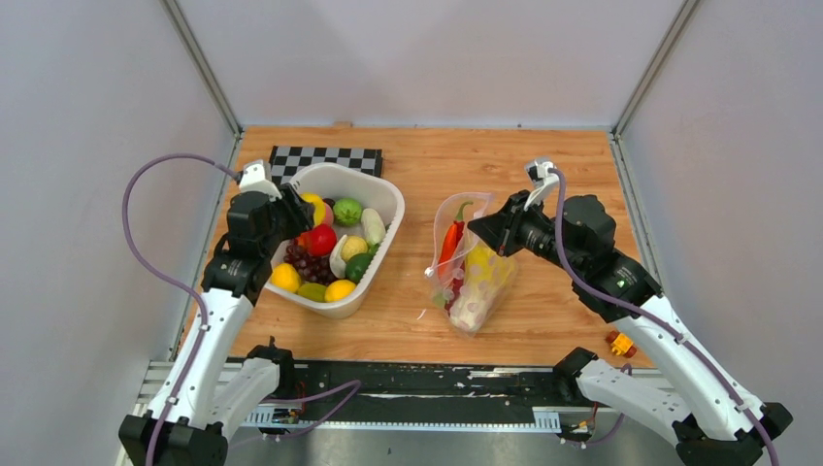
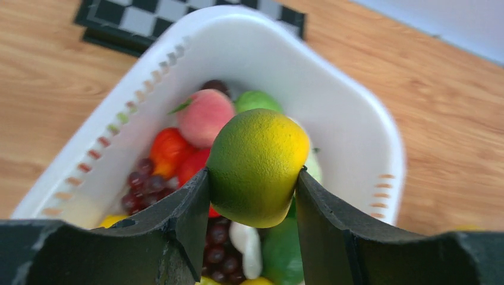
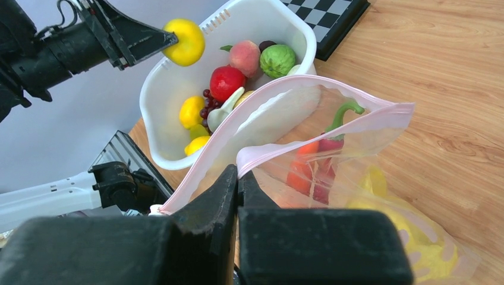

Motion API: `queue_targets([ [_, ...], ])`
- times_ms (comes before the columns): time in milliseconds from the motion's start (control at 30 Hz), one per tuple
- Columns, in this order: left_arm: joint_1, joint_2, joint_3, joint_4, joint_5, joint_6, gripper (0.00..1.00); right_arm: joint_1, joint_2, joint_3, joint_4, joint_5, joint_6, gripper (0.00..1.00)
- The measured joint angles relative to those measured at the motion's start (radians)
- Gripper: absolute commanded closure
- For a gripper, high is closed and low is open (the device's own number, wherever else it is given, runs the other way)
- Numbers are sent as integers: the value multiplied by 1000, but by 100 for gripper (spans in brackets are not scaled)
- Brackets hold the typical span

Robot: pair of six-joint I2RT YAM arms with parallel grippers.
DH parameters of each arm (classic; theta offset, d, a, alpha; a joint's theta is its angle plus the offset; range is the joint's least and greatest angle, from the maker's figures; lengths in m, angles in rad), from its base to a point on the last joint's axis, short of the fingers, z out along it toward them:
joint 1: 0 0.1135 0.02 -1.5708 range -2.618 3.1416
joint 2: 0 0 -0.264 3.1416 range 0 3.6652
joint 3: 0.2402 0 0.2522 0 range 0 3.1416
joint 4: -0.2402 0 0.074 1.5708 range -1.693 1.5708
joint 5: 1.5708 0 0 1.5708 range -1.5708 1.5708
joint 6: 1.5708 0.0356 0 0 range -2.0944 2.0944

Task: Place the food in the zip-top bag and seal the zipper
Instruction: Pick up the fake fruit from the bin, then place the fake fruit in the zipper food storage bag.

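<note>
Wooden surface [image 1: 543, 175] below; left gripper [image 2: 252, 178] squeezes round lemon [image 2: 258, 154], could slip; right gripper [image 3: 238, 175] pinches zip-top bag [image 3: 356, 148] rim, mouth narrow, lemon may miss.

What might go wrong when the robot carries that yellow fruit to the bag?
The lemon is round and smooth, pinched only at its sides by the left fingers, so it might slip out. The zip-top bag is floppy, held at one spot of its rim by the right fingers, so its mouth might sag and the lemon miss.
</note>
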Motion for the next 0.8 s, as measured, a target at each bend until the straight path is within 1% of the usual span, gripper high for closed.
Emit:
queue_targets([
  [167,-2,3,52,87,235,-56,79,0,0,0,0,-13,0,100],
  [233,-21,14,87,137,333,-78,79,0,-2,0,0,-18,1,100],
  [300,-53,23,119,176,390,-80,79,0,-3,0,0,-23,2,100],
  [533,-305,42,253,328,549,-70,76,0,-7,0,0,-36,9,100],
  [667,-457,108,336,356,570,-37,75,0,-7,0,-1,-37,16,100],
  [700,-504,129,346,364,572,-29,75,0,-8,0,-1,-40,21,100],
  [800,-585,183,347,367,573,-21,74,0,-12,0,0,-47,28,100],
])
